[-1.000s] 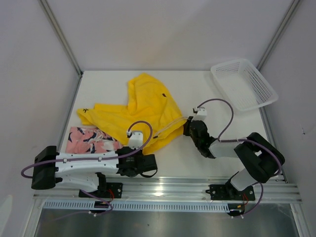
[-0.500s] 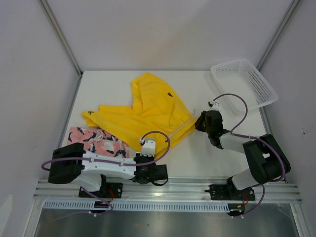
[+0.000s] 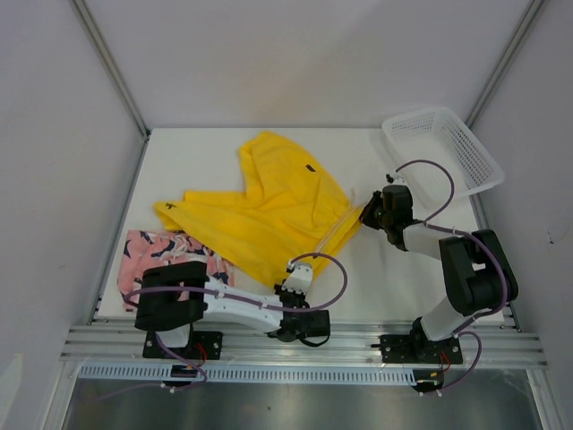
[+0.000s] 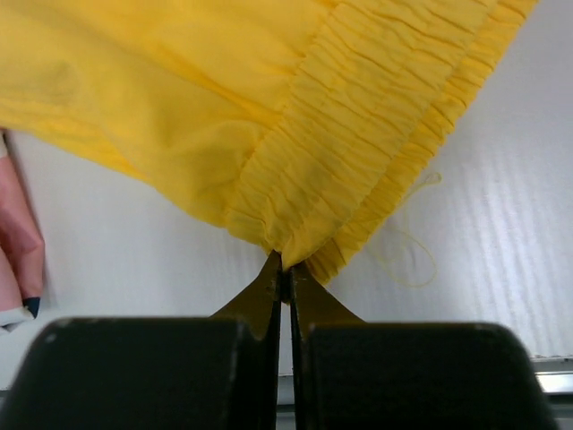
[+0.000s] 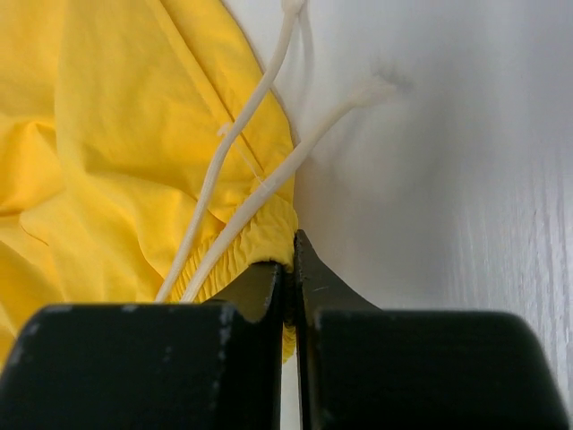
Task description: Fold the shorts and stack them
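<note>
Our left hand (image 4: 285,269) has its fingers pressed together on the gathered waistband of the yellow shorts (image 3: 260,206), pinching the fabric at its near edge, low over the bench (image 3: 358,278); our right hand (image 5: 294,260) is likewise closed, nipping the other end of that waistband just beside the white drawstrings (image 5: 242,143), which trail loose across the cloth and onto the bench. From above we see the waistband run on a slant between the two hands, near-centre to right; the rest of the yellow pair lies spread over the middle of the bench, creased, one leg reaching toward the far edge with a small dark logo (image 3: 309,169) on it, the other reaching left. The pink shorts (image 3: 148,255) lie folded flat at the near left corner, partly hidden by our left arm; the yellow fabric comes right up to them, though we cannot tell whether it overlaps. A white basket (image 3: 443,152) sits at the far right corner, well apart from both pairs.
</note>
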